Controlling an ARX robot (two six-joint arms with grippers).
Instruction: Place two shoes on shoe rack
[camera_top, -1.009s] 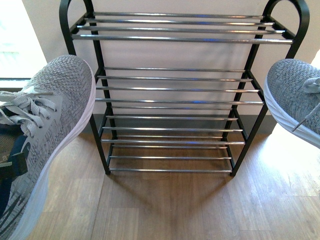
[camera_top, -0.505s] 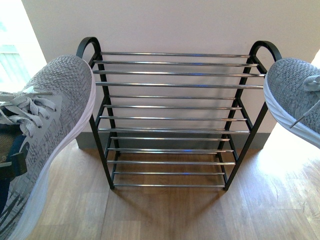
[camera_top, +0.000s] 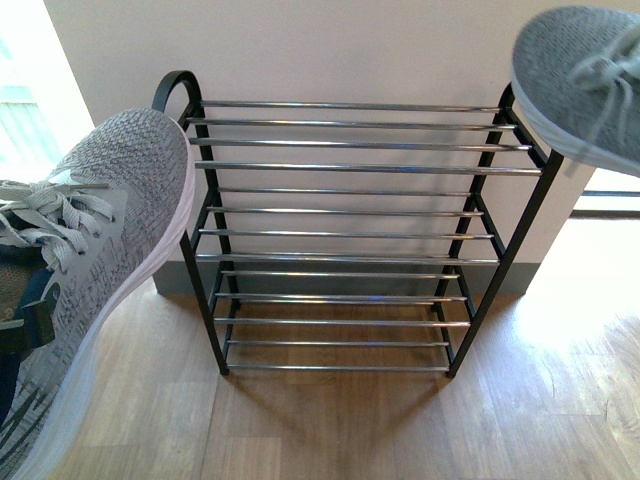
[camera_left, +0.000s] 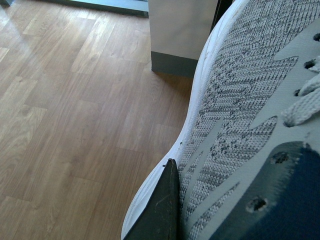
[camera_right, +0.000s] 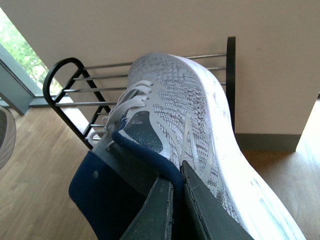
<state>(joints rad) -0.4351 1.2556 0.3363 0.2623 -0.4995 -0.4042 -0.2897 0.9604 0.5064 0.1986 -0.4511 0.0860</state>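
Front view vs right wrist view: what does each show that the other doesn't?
Front view only: the shoe rack at full height, lower tiers down to the floor, plus the left sneaker with its laces. Right wrist view only: the right pincer clamped on the right sneaker at its navy heel collar. Both: that sneaker's grey toe by the rack's top bars.
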